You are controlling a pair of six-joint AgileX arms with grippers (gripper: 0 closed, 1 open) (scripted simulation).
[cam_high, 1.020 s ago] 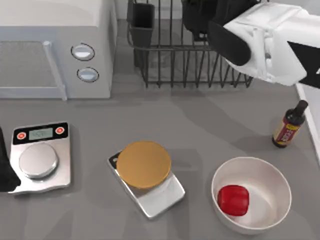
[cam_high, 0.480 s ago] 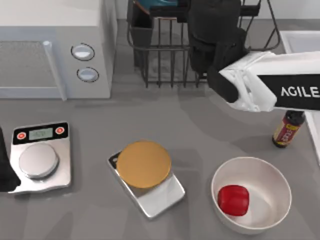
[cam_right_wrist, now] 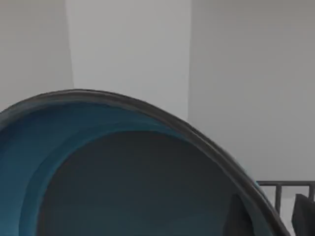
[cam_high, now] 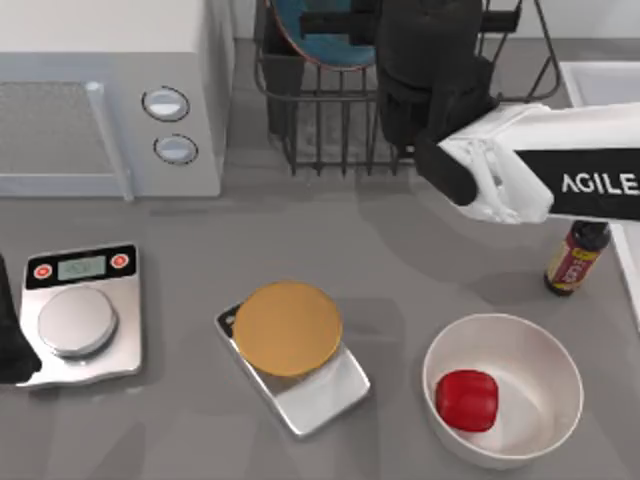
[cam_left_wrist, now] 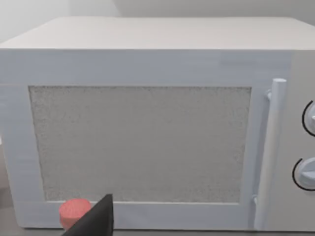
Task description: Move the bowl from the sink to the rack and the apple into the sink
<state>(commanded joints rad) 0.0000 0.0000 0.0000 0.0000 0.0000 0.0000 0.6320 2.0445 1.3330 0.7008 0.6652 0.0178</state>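
Reaching over the rack (cam_high: 400,110) at the back of the tabletop (cam_high: 400,250), the right arm is covering the rack's right part with its dark wrist. The right gripper's fingers are hidden under that wrist in the top view, so I cannot tell their opening or whether they are gripping anything.

The bowl (cam_high: 325,35) is sitting tilted in the rack's left part, its teal inside facing the camera, right beside the cutlery cup (cam_high: 280,55). In the right wrist view the bowl (cam_right_wrist: 98,172) is showing up very close, rim arcing across, with a bit of rack wire (cam_right_wrist: 285,189) past it.

The apple (cam_high: 467,400) is lying in the white bowl (cam_high: 540,350) at the front right of the tabletop, well apart from the sink (cam_high: 600,85), whose white rim is peeking in at the right edge behind the arm. A dark sauce bottle (cam_high: 575,258) is standing between the white bowl and the sink.

The left arm is sitting parked at the front left edge, next to a kitchen scale (cam_high: 82,310); its finger opening is not readable either. A second scale (cam_high: 300,375) with a round wooden disc (cam_high: 288,328) on it is at centre front. The microwave (cam_high: 110,90) is at back left, and the left wrist view is facing its door (cam_left_wrist: 142,142).
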